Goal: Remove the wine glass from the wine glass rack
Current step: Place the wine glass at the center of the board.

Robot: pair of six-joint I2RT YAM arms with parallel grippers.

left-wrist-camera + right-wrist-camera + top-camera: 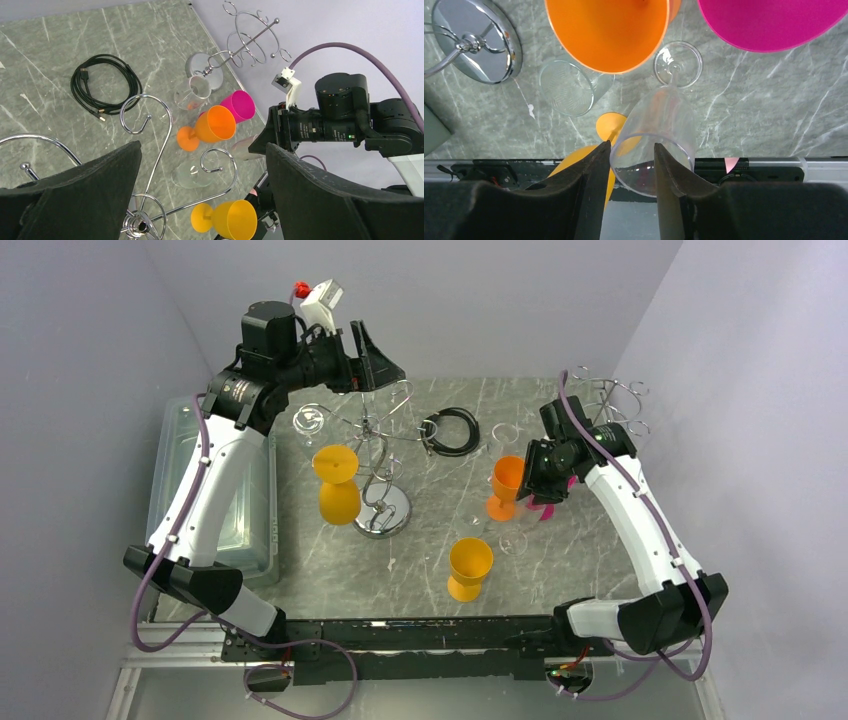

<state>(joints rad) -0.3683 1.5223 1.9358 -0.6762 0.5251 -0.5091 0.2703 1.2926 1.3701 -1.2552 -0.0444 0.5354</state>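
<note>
- Top cam: the left gripper [365, 365] was up high, upper left of centre, over the wine glass rack [385, 512]. I couldn't judge its jaw gap from there.
- The rack stood left of centre on its mirror disc. The hanging orange wine glass [339, 490] was just left of the wavy stem, foot up, and looked hooked on one of the curled arms.
- The right gripper [545, 485] sat low at right of centre, just beside a second orange glass [505, 480] and a pink glass [547, 511].
- A third orange glass [470, 565] stood upright at lower centre. The black cable [450, 430] lay at top centre, a smaller rack [605, 400] was at upper right, and a plastic bin [200, 490] ran along the left edge.
- Left wrist cam: the left gripper [202, 150] was spread wide with nothing pinched. The rack's [140, 226] curled arms filled the lower left, under the gap.
- Further off were the cable [105, 85] at upper left, the smaller rack [250, 45] at the top and the pink glass [240, 106] near centre.
- Right wrist cam: the right gripper [631, 147] had its fingers [589, 195] a little apart, with the rim of a tilted clear wine glass [664, 120] in the gap.
- I honestly couldn't tell if it was squeezing the glass or just framing it.
- The rack's disc base [489, 55] showed at upper left.
</note>
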